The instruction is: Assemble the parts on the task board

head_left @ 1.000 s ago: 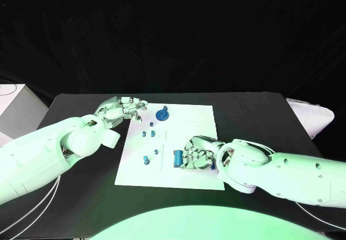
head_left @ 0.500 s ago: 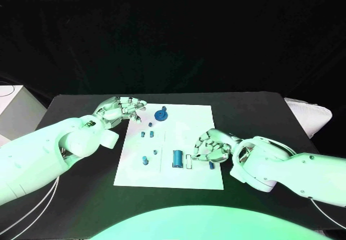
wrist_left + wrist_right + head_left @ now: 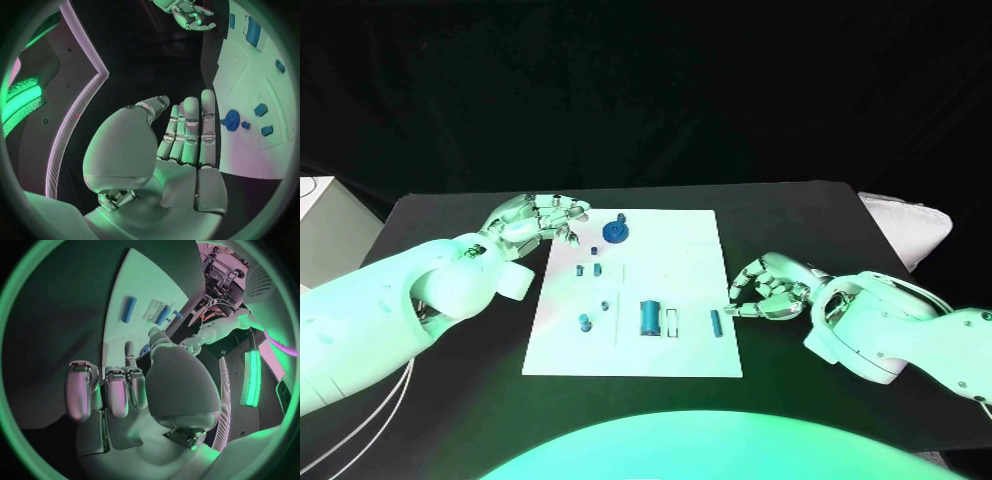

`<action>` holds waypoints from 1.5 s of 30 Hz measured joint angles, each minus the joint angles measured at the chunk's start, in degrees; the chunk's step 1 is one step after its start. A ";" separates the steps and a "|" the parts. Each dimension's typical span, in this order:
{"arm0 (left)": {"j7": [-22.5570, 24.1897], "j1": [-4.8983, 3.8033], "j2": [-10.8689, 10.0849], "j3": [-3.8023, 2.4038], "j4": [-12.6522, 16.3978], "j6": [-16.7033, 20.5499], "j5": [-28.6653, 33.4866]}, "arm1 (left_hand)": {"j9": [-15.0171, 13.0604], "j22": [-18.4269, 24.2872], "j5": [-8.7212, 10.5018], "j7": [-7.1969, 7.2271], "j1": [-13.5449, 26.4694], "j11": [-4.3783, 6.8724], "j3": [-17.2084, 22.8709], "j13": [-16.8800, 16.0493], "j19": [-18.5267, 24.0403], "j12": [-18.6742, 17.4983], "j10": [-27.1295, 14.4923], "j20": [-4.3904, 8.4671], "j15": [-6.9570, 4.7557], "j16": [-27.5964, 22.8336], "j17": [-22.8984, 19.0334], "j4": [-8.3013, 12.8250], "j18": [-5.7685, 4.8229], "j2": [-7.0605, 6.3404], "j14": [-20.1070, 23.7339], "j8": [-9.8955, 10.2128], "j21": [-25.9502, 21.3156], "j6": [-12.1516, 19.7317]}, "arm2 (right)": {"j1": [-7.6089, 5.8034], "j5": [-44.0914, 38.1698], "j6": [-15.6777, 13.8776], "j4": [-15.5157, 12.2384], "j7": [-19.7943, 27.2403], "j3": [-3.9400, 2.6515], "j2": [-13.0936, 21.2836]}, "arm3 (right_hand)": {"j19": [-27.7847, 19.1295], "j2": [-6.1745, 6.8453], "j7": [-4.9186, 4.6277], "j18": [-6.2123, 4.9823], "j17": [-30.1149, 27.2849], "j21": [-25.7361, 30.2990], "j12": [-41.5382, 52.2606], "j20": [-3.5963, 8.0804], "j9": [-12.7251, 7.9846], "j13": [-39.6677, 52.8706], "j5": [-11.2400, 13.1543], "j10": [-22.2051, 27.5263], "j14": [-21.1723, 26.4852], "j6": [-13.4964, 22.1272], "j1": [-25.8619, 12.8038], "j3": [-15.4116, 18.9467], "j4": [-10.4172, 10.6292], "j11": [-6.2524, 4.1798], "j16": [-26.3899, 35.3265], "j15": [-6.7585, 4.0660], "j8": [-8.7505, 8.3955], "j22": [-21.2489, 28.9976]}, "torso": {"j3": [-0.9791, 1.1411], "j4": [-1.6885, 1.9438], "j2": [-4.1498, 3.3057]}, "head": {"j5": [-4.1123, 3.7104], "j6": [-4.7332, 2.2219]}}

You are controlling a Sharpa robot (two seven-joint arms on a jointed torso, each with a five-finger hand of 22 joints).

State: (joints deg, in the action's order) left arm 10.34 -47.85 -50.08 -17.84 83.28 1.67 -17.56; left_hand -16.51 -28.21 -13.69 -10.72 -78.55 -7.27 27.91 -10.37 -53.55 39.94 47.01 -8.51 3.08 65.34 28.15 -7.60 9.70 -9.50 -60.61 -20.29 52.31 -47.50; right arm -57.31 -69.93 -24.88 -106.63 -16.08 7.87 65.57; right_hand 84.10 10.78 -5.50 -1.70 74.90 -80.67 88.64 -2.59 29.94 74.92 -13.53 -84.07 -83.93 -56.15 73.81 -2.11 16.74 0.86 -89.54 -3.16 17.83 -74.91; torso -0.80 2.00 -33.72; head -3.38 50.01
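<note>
On the matte black table point(image 3: 805, 215), the flat white task board point(image 3: 689, 255) carries small blue parts point(image 3: 649, 318); the left hand point(image 3: 538, 217) at ten o'clock hovers part open and empty, the right hand point(image 3: 769, 288) at three o'clock curled, empty.

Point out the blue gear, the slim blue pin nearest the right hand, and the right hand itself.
blue gear point(image 3: 620, 232), head view, centre of its round face.
slim blue pin point(image 3: 715, 323), head view, middle of its length.
right hand point(image 3: 769, 287), head view, middle of the curled fingers.

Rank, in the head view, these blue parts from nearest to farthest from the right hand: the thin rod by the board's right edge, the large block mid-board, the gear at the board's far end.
From the right hand:
1. Thin rod, beside the hand.
2. Large block, mid-board.
3. Gear, far end, near the left hand.
</note>
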 measured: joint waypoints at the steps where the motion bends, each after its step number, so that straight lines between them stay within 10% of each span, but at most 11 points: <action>1: 0.01 0.00 0.01 0.00 0.02 0.00 0.00 | 0.00 0.00 0.00 0.00 0.00 0.00 0.00 0.00 0.00 0.00 0.00 0.00 0.00 0.00 0.00 0.00 0.00 0.00 0.00 0.00 0.00 0.00 | 0.12 -0.81 0.01 -0.13 -0.36 0.00 0.07 | 0.00 -0.11 0.10 0.00 0.02 -0.48 -0.17 0.00 0.00 0.00 -0.38 -0.04 0.00 -0.48 -0.62 0.76 0.07 0.04 0.00 0.00 0.00 0.00 | 0.00 -0.03 0.00 | -0.06 0.00; 33: 0.00 0.13 0.10 0.00 0.29 -0.04 -0.40 | 0.00 0.08 0.00 0.00 0.00 0.00 -0.16 -0.01 0.00 -0.01 0.00 0.00 -0.21 0.00 0.00 -0.16 0.00 0.00 0.21 -0.21 -0.24 0.00 | 4.55 -14.99 1.14 3.29 -12.44 0.00 -7.60 | 0.01 -2.50 2.05 0.00 0.03 -1.20 -0.17 0.44 1.41 0.03 -3.90 0.17 0.01 -4.68 -5.20 6.61 0.02 -1.21 0.00 -0.86 1.94 -0.03 | -0.04 0.34 -0.14 | -0.03 0.00; 38: -0.06 0.15 0.05 0.00 0.29 -0.04 -0.53 | -0.01 0.08 0.00 0.00 0.00 0.00 -0.16 -0.01 0.00 -0.01 0.00 0.00 -0.21 0.00 0.00 -0.16 0.00 0.00 0.21 -0.21 -0.24 0.00 | 4.56 -15.44 1.08 3.98 -12.81 -0.08 -8.20 | -0.20 -3.64 2.25 0.00 0.03 -1.20 -0.17 0.65 1.50 0.03 -3.83 0.17 0.01 -4.89 -2.11 6.60 0.01 -1.21 0.00 -0.86 2.49 -0.03 | -0.09 0.32 -0.14 | 0.14 0.00; 45: -0.11 0.17 -0.12 0.00 0.35 -0.06 -0.72 | 0.00 0.08 0.00 0.00 0.00 0.00 -0.16 -0.01 0.00 -0.01 0.00 0.00 -0.21 0.00 0.00 -0.16 0.00 0.00 0.21 -0.21 -0.24 0.00 | 4.53 -16.70 1.58 4.98 -12.92 -0.30 -9.06 | 0.00 -1.65 2.09 0.00 0.02 -1.20 -0.17 0.85 1.57 0.02 0.61 -0.04 -0.20 -4.87 7.60 -0.19 -0.43 -1.42 0.00 -1.07 1.90 -0.02 | -0.13 0.30 -0.09 | 0.44 0.00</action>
State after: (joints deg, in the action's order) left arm 10.23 -47.68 -50.20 -17.84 83.63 1.61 -18.27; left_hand -16.51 -28.13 -13.69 -10.72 -78.55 -7.27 27.75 -10.37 -53.55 39.94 47.01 -8.51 2.87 65.34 28.15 -7.75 9.70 -9.50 -60.40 -20.50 52.08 -47.50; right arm -52.78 -86.63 -23.29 -101.65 -29.00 7.57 56.51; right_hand 84.11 9.13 -3.41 -1.70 74.92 -81.87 88.47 -1.74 31.51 74.94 -12.93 -84.12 -84.12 -61.02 81.42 -2.30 16.31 -0.56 -89.54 -4.23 19.73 -74.93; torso -0.93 2.30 -33.80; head -2.94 50.01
